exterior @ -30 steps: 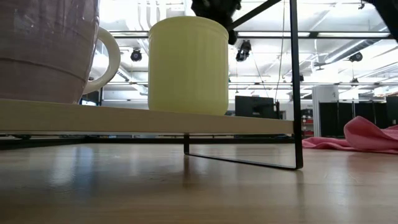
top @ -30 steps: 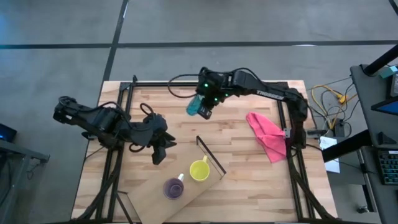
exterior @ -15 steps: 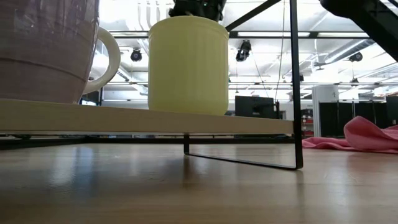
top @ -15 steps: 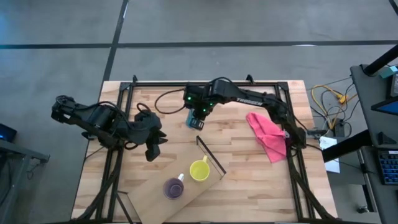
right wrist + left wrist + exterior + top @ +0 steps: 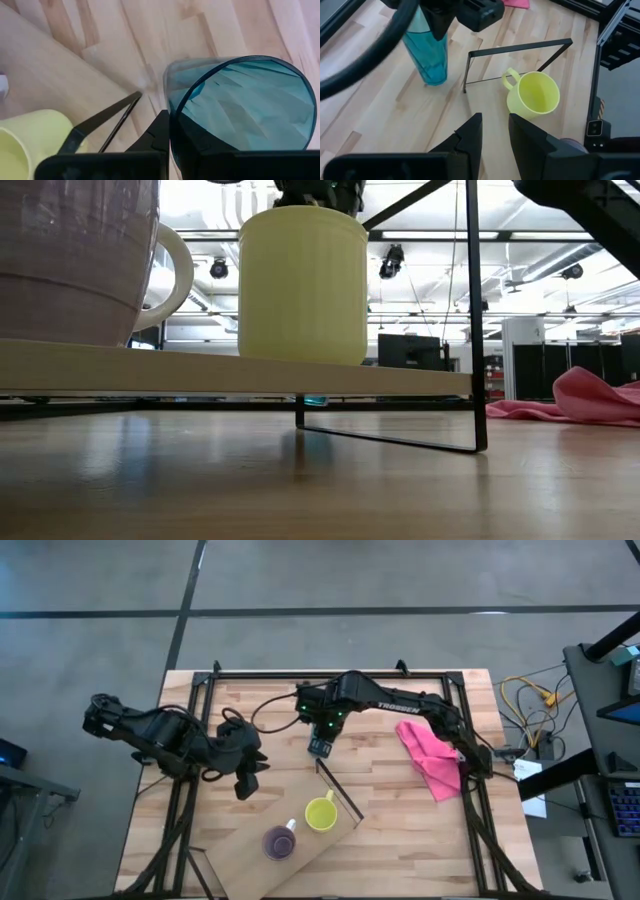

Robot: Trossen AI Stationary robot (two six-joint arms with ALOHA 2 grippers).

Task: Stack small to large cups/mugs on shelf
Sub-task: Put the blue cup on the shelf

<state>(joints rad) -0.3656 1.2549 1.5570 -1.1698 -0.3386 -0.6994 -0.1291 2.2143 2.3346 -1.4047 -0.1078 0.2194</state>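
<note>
Left wrist view: upright teal tumbler (image 5: 431, 54)

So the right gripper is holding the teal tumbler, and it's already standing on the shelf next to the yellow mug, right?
Not quite: the right gripper holds the teal tumbler, but the left wrist view shows it on the tabletop, outside the shelf frame, not beside the yellow mug.

The teal tumbler (image 5: 431, 49) was seen as glossy translucent plastic, the yellow mug (image 5: 532, 94) as smooth matt plastic, the surface (image 5: 400, 810) as pale jointed wood, the shelf frame (image 5: 517, 48) as thin dark metal.
</note>
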